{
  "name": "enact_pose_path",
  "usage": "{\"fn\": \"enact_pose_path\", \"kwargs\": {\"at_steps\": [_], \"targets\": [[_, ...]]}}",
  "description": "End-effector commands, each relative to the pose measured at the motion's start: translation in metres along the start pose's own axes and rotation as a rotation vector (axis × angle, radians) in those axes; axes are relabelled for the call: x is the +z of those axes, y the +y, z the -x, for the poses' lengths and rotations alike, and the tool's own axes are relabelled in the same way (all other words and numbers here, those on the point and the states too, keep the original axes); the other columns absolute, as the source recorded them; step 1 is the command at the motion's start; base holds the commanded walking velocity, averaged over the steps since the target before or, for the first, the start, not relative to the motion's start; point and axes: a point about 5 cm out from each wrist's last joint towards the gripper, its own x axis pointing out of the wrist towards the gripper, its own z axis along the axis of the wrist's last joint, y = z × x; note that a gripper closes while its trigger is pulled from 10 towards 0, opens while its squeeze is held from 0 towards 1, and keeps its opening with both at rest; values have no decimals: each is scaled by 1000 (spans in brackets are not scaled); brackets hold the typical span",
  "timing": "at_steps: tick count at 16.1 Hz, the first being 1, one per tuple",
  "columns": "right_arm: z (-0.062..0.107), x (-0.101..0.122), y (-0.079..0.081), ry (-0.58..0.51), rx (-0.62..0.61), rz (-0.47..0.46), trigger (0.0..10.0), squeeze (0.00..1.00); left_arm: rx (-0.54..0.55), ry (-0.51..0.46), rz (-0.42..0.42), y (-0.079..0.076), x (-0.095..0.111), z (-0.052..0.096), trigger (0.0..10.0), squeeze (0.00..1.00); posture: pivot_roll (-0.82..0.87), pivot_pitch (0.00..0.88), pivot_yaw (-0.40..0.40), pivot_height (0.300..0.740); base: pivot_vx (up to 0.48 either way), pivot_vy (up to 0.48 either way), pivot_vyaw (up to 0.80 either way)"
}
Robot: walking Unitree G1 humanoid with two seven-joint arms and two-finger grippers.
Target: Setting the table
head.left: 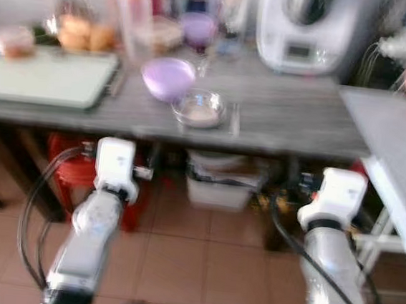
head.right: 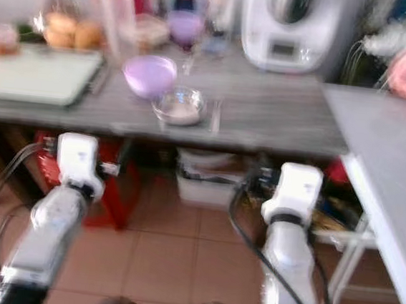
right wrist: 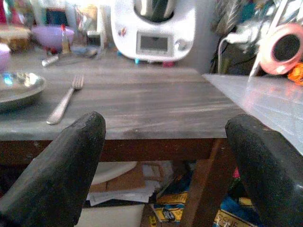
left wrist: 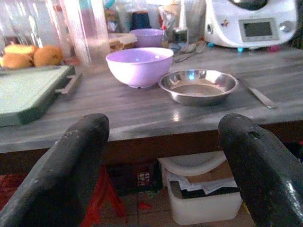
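A lilac bowl and a shallow steel dish sit near the front of the grey wooden table. A fork lies just right of the dish. Both arms are held out low in front of the table edge. My left gripper is open, its fingers spread below the table edge, facing the bowl and dish. My right gripper is open too, facing the bare right part of the table.
A pale green tray lies at the table's left, with bread rolls, jars and a second lilac bowl behind. A white kitchen machine stands at the back. A light counter juts in on the right. Boxes and a red stool stand under the table.
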Motion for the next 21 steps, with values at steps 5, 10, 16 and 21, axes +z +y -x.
{"fn": "enact_pose_path", "kwargs": {"at_steps": [5,10,16,21], "targets": [[0,1,2,-9,1,-14,10000,0,7,11,15,1,-2,-2,10000,0,-58,0,34,740,0,0,0],[-11,9,6,-44,30,3,10000,0,-63,-27,31,-8,7,-8,10000,0,-54,0,34,740,0,-60,480],[-12,7,5,-28,22,-19,10000,0,-84,-25,45,-10,6,-8,10000,0,-61,0,36,740,0,-322,0],[-13,6,2,-28,19,-16,10000,0,-94,-28,49,-10,7,-10,10000,0,-62,0,36,740,0,-324,-640]]}}
